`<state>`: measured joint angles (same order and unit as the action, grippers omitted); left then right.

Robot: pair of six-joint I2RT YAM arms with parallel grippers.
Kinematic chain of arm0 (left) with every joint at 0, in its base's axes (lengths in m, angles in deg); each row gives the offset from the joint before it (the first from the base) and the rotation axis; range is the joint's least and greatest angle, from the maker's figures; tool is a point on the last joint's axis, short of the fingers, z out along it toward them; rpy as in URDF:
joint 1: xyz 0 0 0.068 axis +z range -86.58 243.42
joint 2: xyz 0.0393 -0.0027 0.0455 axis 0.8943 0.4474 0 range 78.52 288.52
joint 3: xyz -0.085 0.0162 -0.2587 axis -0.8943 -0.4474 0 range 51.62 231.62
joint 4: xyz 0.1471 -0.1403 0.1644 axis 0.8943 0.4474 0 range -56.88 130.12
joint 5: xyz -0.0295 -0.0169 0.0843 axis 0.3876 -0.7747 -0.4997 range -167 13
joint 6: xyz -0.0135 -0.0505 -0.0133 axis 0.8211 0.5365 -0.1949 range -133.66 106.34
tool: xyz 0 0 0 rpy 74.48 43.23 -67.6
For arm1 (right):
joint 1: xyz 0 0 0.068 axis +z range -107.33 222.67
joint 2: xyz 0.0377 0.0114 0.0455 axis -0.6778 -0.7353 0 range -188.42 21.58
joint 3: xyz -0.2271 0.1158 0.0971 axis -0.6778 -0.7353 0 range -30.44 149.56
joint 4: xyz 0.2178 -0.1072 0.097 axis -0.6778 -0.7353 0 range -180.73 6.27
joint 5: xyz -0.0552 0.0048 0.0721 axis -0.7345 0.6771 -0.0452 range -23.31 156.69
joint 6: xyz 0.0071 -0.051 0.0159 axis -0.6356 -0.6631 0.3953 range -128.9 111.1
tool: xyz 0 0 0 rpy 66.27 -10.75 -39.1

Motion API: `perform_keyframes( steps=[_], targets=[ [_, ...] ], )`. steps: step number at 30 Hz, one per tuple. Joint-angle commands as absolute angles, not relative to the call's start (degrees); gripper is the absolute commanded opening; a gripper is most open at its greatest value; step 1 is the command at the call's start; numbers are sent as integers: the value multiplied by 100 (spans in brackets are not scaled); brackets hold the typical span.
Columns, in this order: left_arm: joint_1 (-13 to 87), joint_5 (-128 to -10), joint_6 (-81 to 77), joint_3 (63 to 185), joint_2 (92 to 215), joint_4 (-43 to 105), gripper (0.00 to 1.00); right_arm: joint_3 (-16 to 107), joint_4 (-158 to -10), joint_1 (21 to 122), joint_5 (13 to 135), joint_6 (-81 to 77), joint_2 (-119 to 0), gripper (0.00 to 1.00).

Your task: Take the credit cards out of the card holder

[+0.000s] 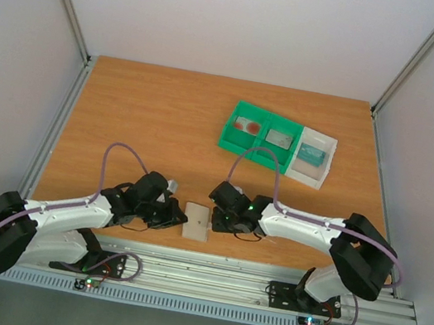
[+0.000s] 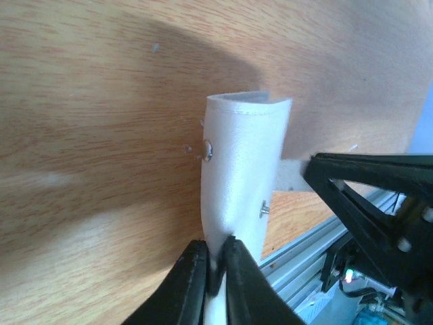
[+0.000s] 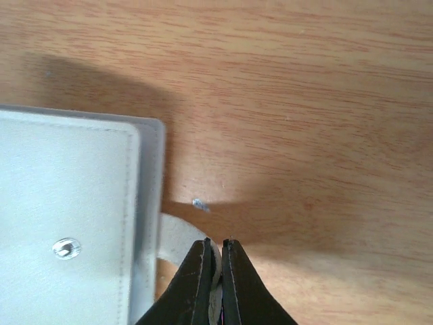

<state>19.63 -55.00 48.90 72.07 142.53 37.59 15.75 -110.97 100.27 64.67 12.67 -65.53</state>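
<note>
Top view: the holder (image 1: 196, 221), a pale flat sleeve, sits near the table's (image 1: 151, 109) near edge, between the two grippers and held from both sides. The left gripper (image 1: 180, 219) meets its left edge and the right gripper (image 1: 215, 219) its right edge. Left wrist view: the left gripper (image 2: 216, 267) has its fingers (image 2: 193, 284) closed on the near edge of the holder (image 2: 243, 169), whose far edge curves over in a fold; a metal stud (image 2: 208, 150) shows on its face, and the black right gripper (image 2: 318, 177) reaches in from the right to the tab (image 2: 291, 175). Right wrist view: the right gripper (image 3: 215, 261) pinches the narrow tab (image 3: 179, 237) projecting from the side of the holder (image 3: 67, 203), fingers (image 3: 196, 284) almost touching; a stud (image 3: 66, 248) marks the holder's stitched face. Whether the holder rests on the wood or hangs just above it cannot be told. All three cards lie out of the holder, well apart from it toward the far edge of the table, right of centre: the red-marked card (image 1: 248, 126) in the left compartment of the green bin (image 1: 254, 154), the grey card (image 1: 280, 138) in its right compartment, and the teal card (image 1: 311, 154) in the white tray (image 1: 330, 149) touching the bin's right side.
</note>
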Motion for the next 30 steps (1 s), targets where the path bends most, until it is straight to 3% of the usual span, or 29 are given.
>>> perform_keyframes(
  steps=[1, 7, 17, 22, 30],
  targets=[
    [1956, -5676, 4772, 7192, 14196, 3859, 19, 1464, -10961, 10041, 6305, 1261, -6042, 1],
    [1963, -5996, 4734, 7278, 13710, 4469, 51, 1226, -10541, 10046, 6992, 1383, -5620, 1],
    [1957, -5882, 4441, 7220, 12913, 4783, 76, 803, -9365, 10041, 7752, 1873, -4715, 1],
    [1957, -5946, 4324, 7118, 12342, 5014, 82, 687, -8688, 10041, 8197, 1907, -4781, 1],
    [1957, -6243, 4233, 6938, 12091, 5413, 80, 687, -8408, 10041, 8302, 1966, -5080, 1]
  ],
)
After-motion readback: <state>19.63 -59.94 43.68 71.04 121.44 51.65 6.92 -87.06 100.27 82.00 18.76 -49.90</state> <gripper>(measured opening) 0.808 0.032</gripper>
